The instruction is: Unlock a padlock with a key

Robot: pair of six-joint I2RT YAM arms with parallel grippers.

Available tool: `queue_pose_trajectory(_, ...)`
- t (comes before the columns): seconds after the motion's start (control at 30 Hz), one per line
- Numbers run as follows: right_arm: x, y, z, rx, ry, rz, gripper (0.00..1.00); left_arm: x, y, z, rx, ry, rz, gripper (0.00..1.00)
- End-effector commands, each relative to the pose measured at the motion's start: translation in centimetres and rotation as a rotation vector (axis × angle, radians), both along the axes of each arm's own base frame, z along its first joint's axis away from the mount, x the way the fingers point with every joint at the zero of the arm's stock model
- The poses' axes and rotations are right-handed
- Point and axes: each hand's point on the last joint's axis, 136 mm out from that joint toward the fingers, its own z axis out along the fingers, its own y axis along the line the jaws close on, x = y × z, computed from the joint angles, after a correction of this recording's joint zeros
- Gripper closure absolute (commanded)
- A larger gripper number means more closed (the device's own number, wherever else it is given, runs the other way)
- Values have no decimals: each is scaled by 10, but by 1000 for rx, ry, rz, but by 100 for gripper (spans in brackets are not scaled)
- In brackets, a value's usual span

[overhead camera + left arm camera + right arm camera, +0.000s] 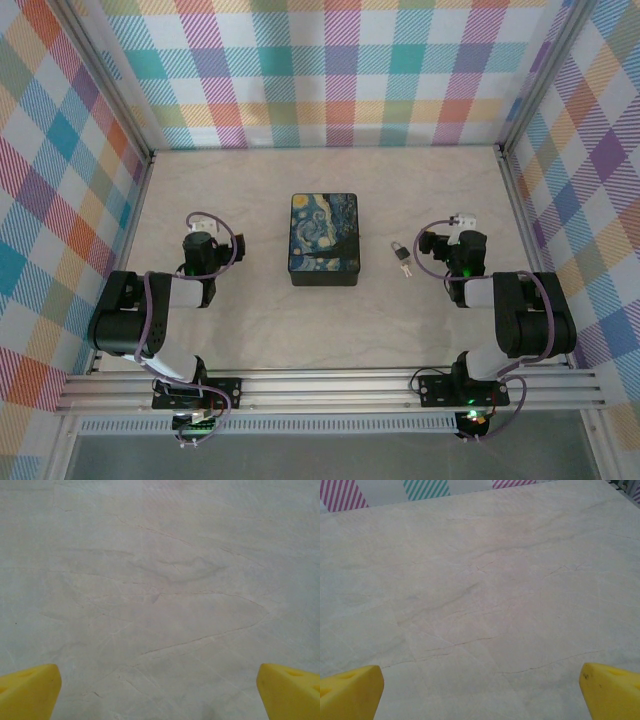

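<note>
The yellow-tipped left pincer (160, 692) and right pincer (480, 692) are held wide, empty. Near the right pincer's left are seen a tiny dark padlock (399, 252) and a thin silvery key (406, 268). Both are judged light, stiff and slippery, and the key is best pinched by its head.

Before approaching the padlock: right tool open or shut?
Open: the right tool has its yellow fingertips at opposite frame edges, bare table between.
</note>
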Motion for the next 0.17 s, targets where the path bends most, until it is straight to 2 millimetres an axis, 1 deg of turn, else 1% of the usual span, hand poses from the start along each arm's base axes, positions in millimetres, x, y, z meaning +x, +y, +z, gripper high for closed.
queue_pose_trajectory(0.0,5,7,12,-8,-50,30,0,6,-6,10,3,-38,-28,0)
queue_pose_trajectory(0.13,5,7,12,-7,-50,31,0,5,-6,9,2,-37,-29,0)
